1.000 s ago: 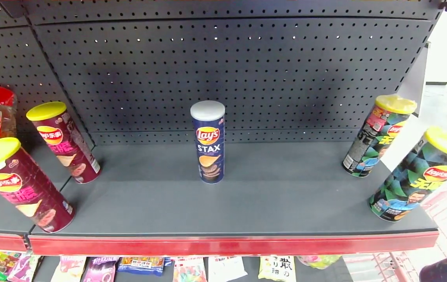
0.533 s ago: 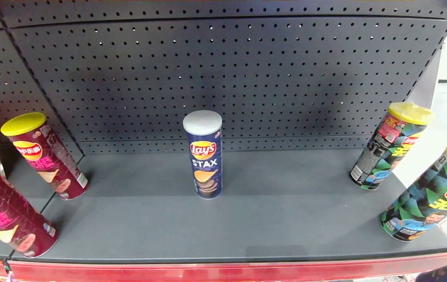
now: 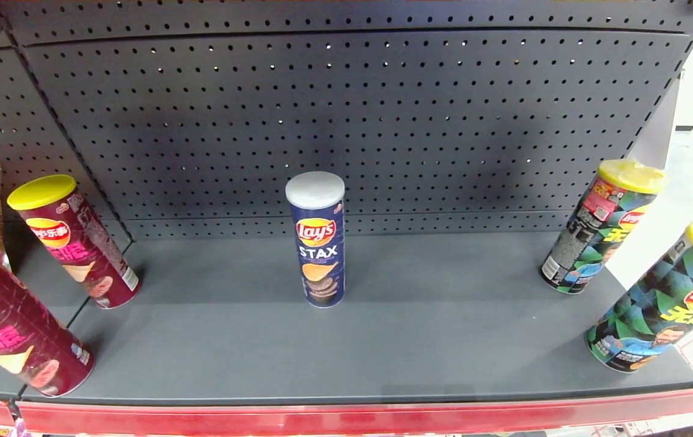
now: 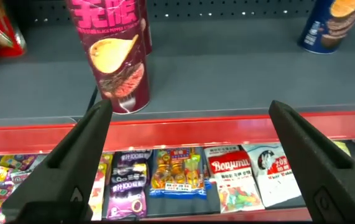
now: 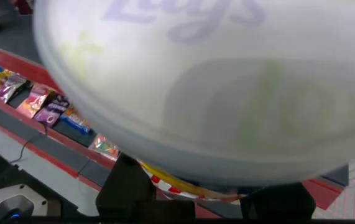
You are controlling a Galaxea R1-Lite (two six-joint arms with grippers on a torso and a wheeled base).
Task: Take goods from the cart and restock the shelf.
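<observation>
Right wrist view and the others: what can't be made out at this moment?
Right wrist view: the held can sits so close that it blurs; its lid hides its body and label.
Head view: the front maroon can and the front green can are cut by the side edges.
Left wrist view: the blue can is cut by the top edge; only its base shows.

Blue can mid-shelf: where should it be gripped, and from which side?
I'd grip the blue can around mid-body, coming in level from the shelf's open front. It stands upright and alone, with bare shelf on both sides. The pegboard behind blocks a rear approach, and the flat lid likely offers little to pinch from above.
</observation>
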